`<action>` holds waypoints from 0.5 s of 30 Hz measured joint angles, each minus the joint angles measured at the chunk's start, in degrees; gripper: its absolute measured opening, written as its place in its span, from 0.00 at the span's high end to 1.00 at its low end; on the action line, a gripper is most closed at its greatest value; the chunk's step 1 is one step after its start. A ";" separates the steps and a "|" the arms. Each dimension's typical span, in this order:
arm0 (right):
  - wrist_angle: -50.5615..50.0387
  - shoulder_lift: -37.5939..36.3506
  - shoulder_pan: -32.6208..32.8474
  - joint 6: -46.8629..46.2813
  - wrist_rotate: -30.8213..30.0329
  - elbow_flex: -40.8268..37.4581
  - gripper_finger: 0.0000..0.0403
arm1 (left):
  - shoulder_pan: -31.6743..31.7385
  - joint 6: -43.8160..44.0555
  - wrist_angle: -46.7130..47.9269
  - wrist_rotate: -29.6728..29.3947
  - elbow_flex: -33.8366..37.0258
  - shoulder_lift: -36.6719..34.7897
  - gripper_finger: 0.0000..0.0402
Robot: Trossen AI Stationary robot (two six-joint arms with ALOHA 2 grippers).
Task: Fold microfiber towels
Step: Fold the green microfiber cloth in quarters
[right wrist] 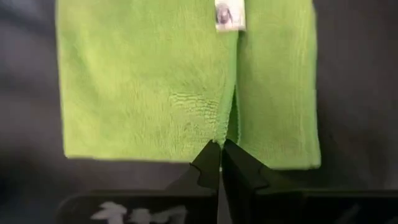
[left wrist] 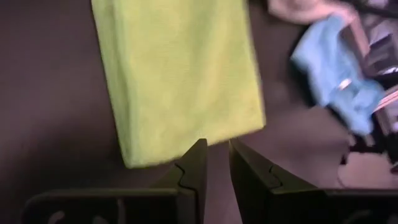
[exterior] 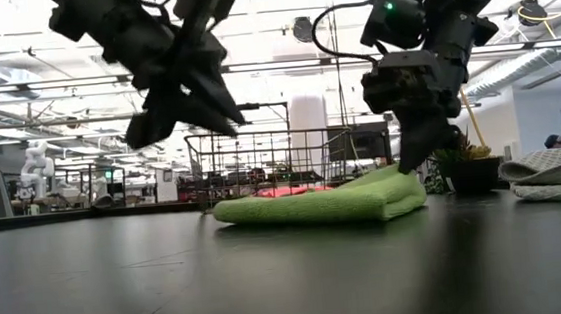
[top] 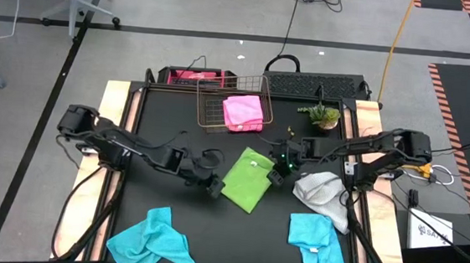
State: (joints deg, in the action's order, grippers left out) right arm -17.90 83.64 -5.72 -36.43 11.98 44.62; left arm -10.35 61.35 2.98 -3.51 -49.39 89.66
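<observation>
A lime green towel (top: 246, 180) lies folded flat in the middle of the black table, its folded edges meeting in a seam (right wrist: 231, 93) below a small white label (right wrist: 229, 15). My left gripper (top: 212, 187) hovers just off the towel's left side, raised clear of the table, narrowly open (left wrist: 216, 148) with nothing between its fingers. My right gripper (top: 275, 175) is shut (right wrist: 219, 144) at the towel's right edge, slanting down. In the low view the towel's right end (exterior: 393, 178) bulges up under those fingers (exterior: 409, 152). My right gripper's shut fingertips (right wrist: 211, 155) stand at the lime green towel's right edge (right wrist: 219, 138), slanting down from the table's right. The towel's edge shows pinched between the fingertips, and the towel rests on the table.
A copper wire basket (top: 212, 104) at the back holds a pink towel (top: 243, 113). A small potted plant (top: 324, 116) stands far right. A grey towel (top: 322, 193) lies at the right, with turquoise towels at near left (top: 151, 241) and near right (top: 317, 247).
</observation>
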 joint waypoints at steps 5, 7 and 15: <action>-0.86 -0.14 0.01 1.12 0.49 0.02 0.95 | 0.29 -1.21 1.00 -2.75 -0.10 -1.93 0.83; -1.32 -0.78 -0.27 1.14 2.59 0.50 0.93 | 0.31 -1.45 1.95 -2.73 0.07 -1.75 0.83; -4.69 -5.29 -0.24 0.99 1.65 2.36 0.91 | 1.76 -3.38 1.23 -3.25 0.03 -1.11 0.83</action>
State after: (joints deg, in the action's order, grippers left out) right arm -22.60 78.34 -5.96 -35.44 13.63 46.98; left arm -8.60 57.97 4.21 -6.76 -49.36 88.55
